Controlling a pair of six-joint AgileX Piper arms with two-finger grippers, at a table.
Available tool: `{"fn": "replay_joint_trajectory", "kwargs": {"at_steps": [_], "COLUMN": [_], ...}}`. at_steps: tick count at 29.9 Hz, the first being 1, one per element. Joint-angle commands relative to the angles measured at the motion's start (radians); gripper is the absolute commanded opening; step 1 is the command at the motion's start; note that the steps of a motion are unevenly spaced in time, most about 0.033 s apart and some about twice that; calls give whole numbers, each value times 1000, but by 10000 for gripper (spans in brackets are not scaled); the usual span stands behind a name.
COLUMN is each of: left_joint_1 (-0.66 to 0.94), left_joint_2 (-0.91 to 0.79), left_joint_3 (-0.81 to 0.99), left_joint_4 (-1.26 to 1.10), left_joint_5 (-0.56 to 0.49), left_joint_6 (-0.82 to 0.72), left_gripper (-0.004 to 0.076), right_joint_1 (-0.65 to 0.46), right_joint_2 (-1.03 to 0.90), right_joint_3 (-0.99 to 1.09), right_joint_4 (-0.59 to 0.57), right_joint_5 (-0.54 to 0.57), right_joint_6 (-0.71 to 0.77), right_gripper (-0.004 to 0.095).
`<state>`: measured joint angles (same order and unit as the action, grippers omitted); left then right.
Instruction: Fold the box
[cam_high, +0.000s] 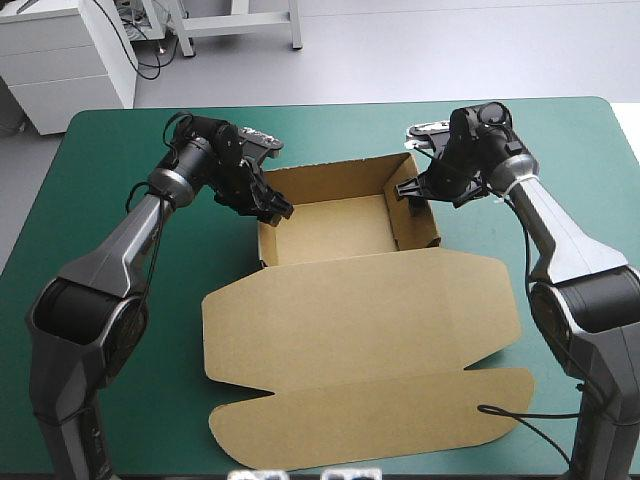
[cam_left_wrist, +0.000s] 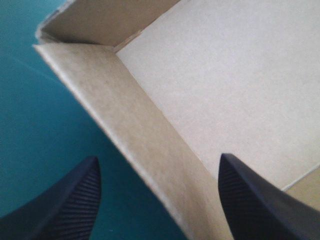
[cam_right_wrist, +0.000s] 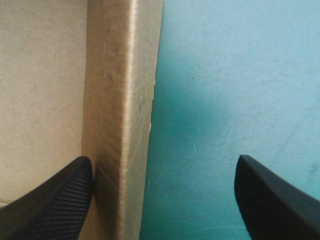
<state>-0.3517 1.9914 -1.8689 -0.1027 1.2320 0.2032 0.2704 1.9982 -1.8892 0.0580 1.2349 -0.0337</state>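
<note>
Item: brown box (cam_high: 340, 225), an open tray mid-worktop (cam_high: 120, 160), lid flat toward the near edge; I have the left hand (cam_high: 268, 203) and right hand (cam_high: 412, 190) both spread apart, each astride a side wall, presumably to press those walls firm.

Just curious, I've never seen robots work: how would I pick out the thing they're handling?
Find the teal-green table; at its middle lies the box, the only brown thing. Its far part is an open tray, with the left gripper and right gripper at its side walls; its lid lies flat nearer.
</note>
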Motion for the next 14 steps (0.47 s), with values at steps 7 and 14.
{"fn": "replay_joint_trajectory", "kwargs": {"at_steps": [7,14], "left_joint_1": [3,3], "left_joint_2": [-180,-313], "left_joint_3": [-36,-36], "left_joint_4": [-84,-87], "left_joint_5": [55,56], "left_joint_6": [22,62], "left_gripper": [482,415], "right_joint_1": [-8,-8], "right_joint_2": [-156,-232], "right_joint_3": [-32,-32], "right_joint_4": [36,42], "right_joint_5": [13,13], "right_joint_6": [-26,-35], "right_gripper": [725,724]}}
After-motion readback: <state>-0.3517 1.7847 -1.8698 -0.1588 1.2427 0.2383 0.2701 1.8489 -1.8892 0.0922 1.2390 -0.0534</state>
